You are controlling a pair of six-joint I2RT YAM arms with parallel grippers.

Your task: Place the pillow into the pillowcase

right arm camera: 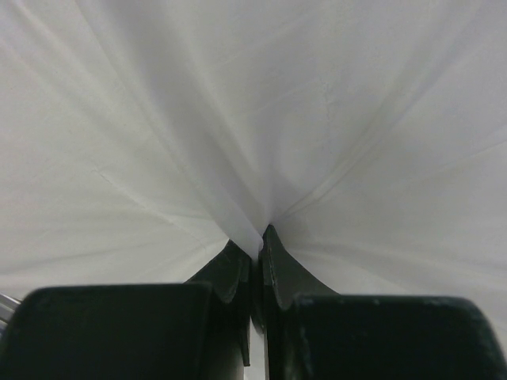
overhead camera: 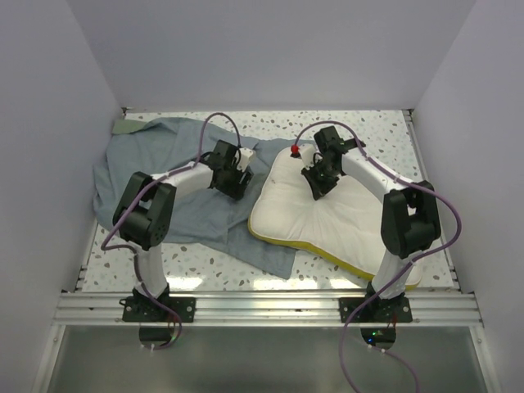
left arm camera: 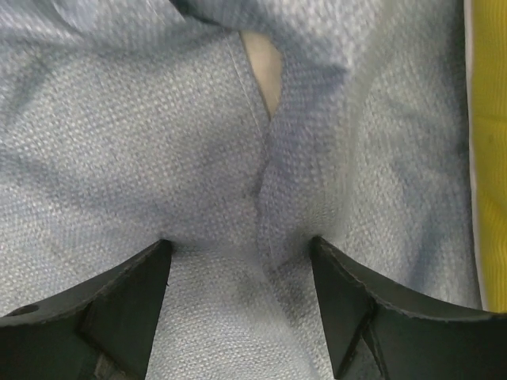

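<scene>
One pillow lies right of centre on the table, its left edge over one pillowcase. The right gripper is clenched on pillow fabric, a pinch seen only in its wrist view. The left gripper stands spread over a grey-blue fold.

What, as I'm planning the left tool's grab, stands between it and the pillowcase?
Nothing visible does. The left tool hangs open right over the grey-blue pillowcase, straddling a raised fold of the cloth, with no other thing in the gap. The pillow shows only as a yellow edge off to one side.
</scene>
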